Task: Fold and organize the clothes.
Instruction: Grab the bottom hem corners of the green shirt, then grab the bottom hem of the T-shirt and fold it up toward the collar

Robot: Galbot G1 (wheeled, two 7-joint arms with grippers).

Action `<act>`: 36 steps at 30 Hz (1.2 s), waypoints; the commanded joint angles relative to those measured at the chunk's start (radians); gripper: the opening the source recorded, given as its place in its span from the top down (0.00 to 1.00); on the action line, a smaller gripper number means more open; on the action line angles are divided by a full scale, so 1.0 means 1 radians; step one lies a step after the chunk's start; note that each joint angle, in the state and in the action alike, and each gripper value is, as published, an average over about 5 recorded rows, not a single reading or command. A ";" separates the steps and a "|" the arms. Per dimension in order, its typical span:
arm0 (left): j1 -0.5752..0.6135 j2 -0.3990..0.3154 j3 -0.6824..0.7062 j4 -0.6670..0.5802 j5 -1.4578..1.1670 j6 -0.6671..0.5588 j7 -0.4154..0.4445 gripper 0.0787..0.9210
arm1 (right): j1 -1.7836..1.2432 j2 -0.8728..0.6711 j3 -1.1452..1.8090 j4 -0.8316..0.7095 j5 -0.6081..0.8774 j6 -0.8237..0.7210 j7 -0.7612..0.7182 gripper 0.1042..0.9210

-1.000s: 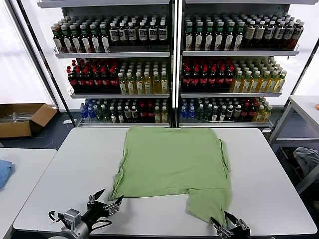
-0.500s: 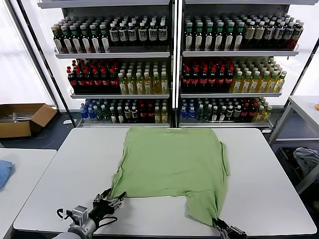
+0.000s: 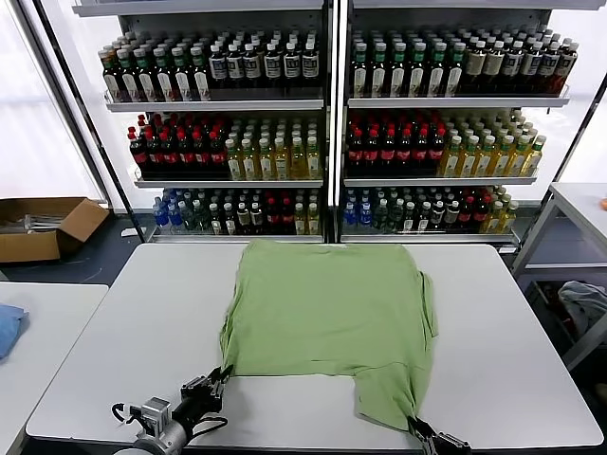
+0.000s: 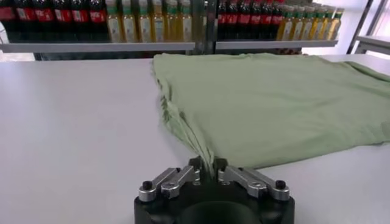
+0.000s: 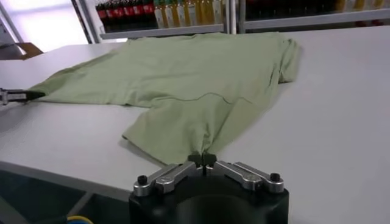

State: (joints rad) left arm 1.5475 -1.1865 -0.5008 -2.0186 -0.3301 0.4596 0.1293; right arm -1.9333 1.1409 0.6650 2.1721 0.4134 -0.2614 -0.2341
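One light green shirt (image 3: 330,322) lay spread on the white table (image 3: 114,351), plain side up, its soft fabric lightly creased, with a flap trailing toward the near right edge. One table, smooth and matte, rounded at the corners.

Two grippers were at work. The left gripper (image 4: 208,165), at the shirt's near left corner, had its fingers pressed together on a gathered ridge of cloth. The right gripper (image 5: 202,159), at the near right hem, likewise pinched the fabric edge, fingers closed tight.

Two shelving units (image 3: 327,114) stood behind, three tiers each visible, packed with rows of bottles. One cardboard box (image 3: 43,226) sat on the floor at left. One blue cloth (image 3: 8,325) lay on a side table.
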 commanded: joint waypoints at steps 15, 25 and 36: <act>0.197 0.061 -0.084 -0.263 0.027 0.006 -0.003 0.97 | -0.218 -0.027 0.188 0.180 0.090 0.072 -0.062 1.00; 0.250 0.071 -0.103 -0.341 0.025 0.016 -0.004 0.97 | -0.038 -0.035 0.137 0.140 0.174 0.069 0.000 1.00; -0.097 0.129 -0.070 -0.164 -0.046 0.038 0.071 0.97 | 0.354 -0.112 0.035 -0.040 0.273 0.035 0.085 1.00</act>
State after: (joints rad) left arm 1.5871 -1.0808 -0.5700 -2.2360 -0.3564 0.4924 0.1703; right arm -1.8316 1.0597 0.7474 2.2314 0.6202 -0.2181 -0.1929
